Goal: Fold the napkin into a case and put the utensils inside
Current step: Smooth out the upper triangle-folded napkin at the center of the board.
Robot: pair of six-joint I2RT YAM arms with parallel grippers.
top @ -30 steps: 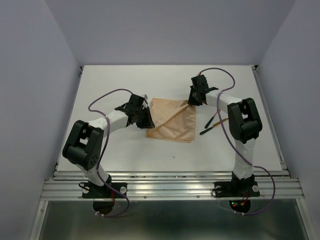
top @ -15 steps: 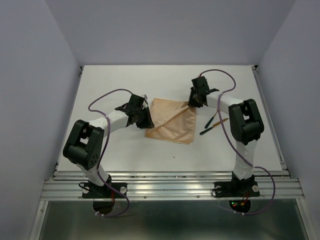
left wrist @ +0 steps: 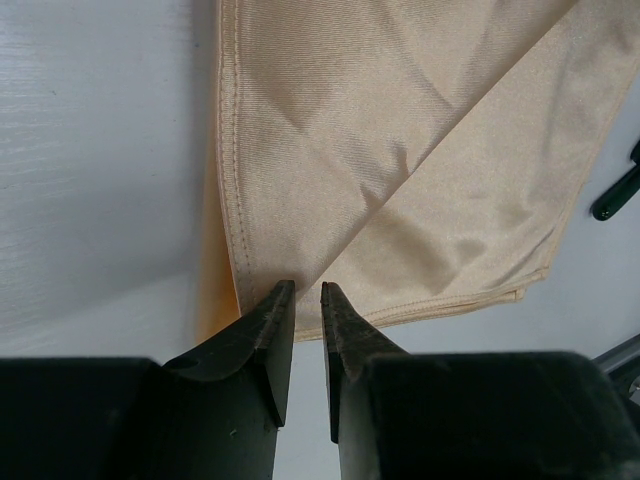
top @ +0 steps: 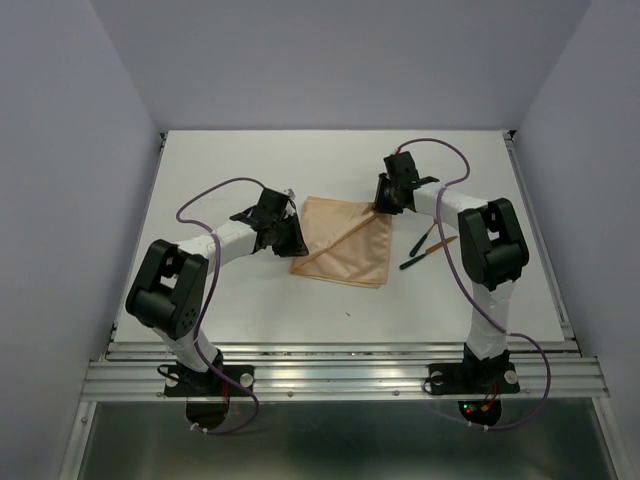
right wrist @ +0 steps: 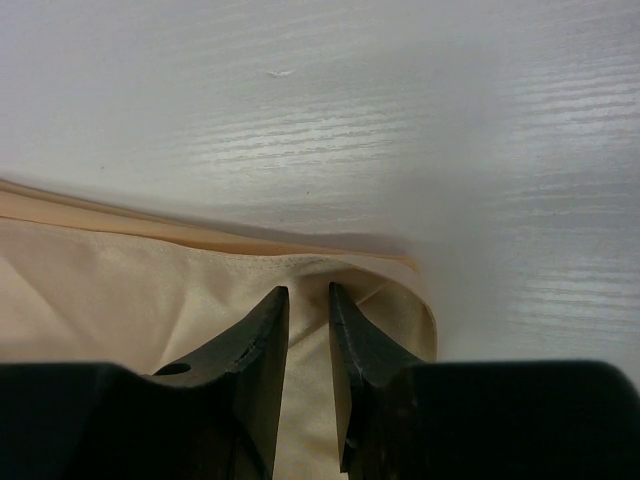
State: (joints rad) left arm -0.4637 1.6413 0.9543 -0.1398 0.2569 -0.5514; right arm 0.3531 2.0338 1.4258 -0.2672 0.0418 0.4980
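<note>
Peach napkin lies folded mid-table, utensils parked at its 3 o'clock. I have left gripper at its 9 and right gripper at 1, jaws narrow over the corners, likely staging the next fold. Can't tell if either is pinching.

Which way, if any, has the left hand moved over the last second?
No. The left hand stays at the napkin's left edge, same spot on the table.

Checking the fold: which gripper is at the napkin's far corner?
The right gripper, at the far right corner of the napkin; the left gripper is at the near left corner.
</note>
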